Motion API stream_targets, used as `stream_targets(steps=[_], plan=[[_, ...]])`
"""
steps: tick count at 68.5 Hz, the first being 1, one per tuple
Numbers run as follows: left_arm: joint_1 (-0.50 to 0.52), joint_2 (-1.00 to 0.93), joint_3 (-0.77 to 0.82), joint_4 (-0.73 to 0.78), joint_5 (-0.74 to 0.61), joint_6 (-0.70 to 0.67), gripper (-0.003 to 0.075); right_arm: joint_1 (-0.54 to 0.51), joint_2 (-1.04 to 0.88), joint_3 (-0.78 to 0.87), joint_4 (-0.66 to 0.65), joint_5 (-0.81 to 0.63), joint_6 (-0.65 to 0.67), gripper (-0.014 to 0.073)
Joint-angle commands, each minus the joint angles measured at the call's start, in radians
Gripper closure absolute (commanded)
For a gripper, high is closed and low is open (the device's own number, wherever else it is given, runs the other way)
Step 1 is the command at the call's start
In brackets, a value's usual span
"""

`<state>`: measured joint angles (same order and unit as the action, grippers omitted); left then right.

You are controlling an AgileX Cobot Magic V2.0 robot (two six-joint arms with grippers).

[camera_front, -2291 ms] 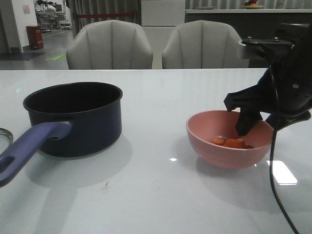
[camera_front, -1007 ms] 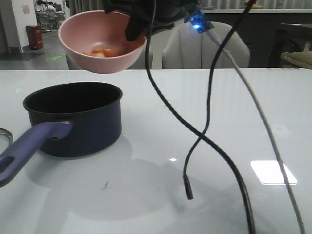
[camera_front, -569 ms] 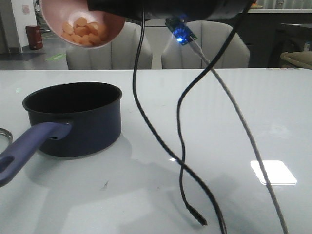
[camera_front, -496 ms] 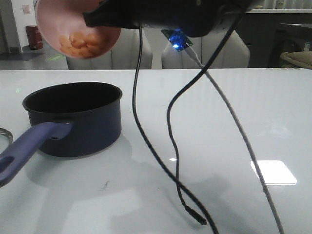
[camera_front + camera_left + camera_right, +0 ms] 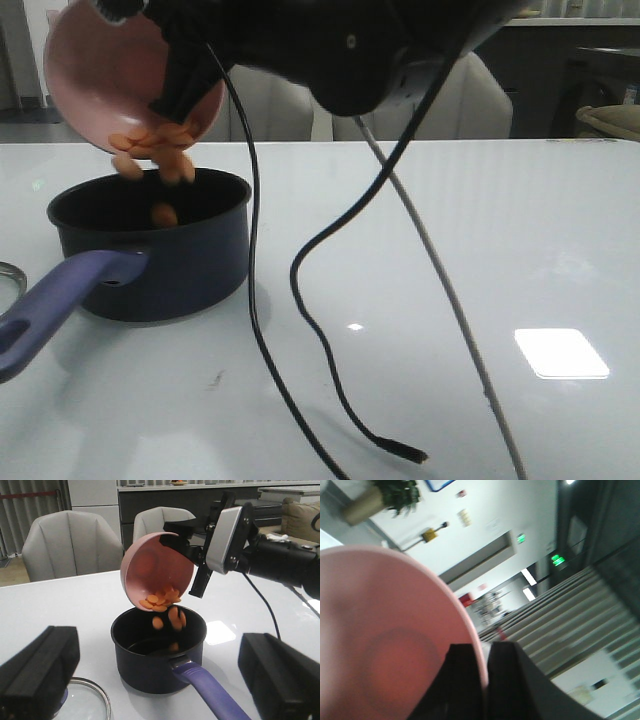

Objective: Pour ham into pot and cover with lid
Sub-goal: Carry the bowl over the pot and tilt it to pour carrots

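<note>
Front view: your right gripper (image 5: 185, 85) has the pink bowl (image 5: 105, 80) pinched by its rim, one finger inside and one outside, clamped tight. Bowl is tipped steeply, mouth facing down toward the pot (image 5: 160, 245), and held above the pot's rim.

Ham (image 5: 150, 150) is mid-pour: a cluster of orange slices sits at the bowl's lower lip, a few are in the air just under it, and one shows against the black inside of the pot. Left wrist view confirms it (cleaner angle): slices (image 5: 160, 600) bunched at the lip of the bowl (image 5: 155, 570), several falling, at least one already down in the pot (image 5: 157, 650).

Pot stands upright on the white table (image 5: 450, 250), purple-blue handle pointing toward the robot and off to its left. Right arm's cables (image 5: 300, 330) hang down and trail on the table beside the pot, not touching it as far as you can see.

Lid (image 5: 85, 700) lies flat on the table just beside the pot, near its handle side; only part of the glass and metal rim shows. In the front view it's a sliver at the left edge (image 5: 8, 278).

Left gripper (image 5: 160, 680): fingers spread wide apart, nothing between them, hanging back from the pot on the handle side.

Right wrist view: bowl rim sits between the two fingertips (image 5: 465, 680); the rest is blurred.
</note>
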<state>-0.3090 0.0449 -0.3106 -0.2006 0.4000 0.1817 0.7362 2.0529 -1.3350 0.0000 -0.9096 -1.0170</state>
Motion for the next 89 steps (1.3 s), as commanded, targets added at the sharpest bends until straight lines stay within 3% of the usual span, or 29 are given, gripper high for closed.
stream_targets(steps=[1,14,22,27,43,56,72,80,89], plan=[[-0.006,0.013,-0.023,-0.009,-0.078,-0.005,0.0031,0.008,-0.016,-0.031,0.011,-0.230,-0.103,0.0459],[-0.006,0.013,-0.023,-0.009,-0.078,-0.005,0.0031,0.025,0.033,-0.031,0.032,-0.329,-0.084,0.0459],[-0.006,0.013,-0.023,-0.009,-0.078,-0.005,0.0031,0.029,0.032,-0.031,0.110,-0.328,0.145,0.0459],[-0.006,0.013,-0.023,-0.009,-0.078,-0.005,0.0031,0.028,0.026,-0.034,0.186,-0.316,0.357,0.0459],[-0.006,0.013,-0.023,-0.009,-0.078,-0.005,0.0031,0.021,0.015,-0.034,0.275,-0.306,0.620,0.0459],[-0.006,0.013,-0.023,-0.009,-0.078,-0.005,0.0031,0.021,-0.064,-0.034,0.314,0.049,0.930,0.0459],[-0.006,0.013,-0.023,-0.009,-0.078,-0.005,0.0031,0.001,-0.216,-0.034,0.314,0.489,0.889,0.0459],[-0.006,0.013,-0.023,-0.009,-0.078,-0.005,0.0031,-0.059,-0.307,-0.034,0.314,0.715,0.802,0.0459],[-0.006,0.013,-0.023,-0.009,-0.078,-0.005,0.0031,-0.149,-0.389,-0.034,0.314,0.939,0.791,0.0459]])
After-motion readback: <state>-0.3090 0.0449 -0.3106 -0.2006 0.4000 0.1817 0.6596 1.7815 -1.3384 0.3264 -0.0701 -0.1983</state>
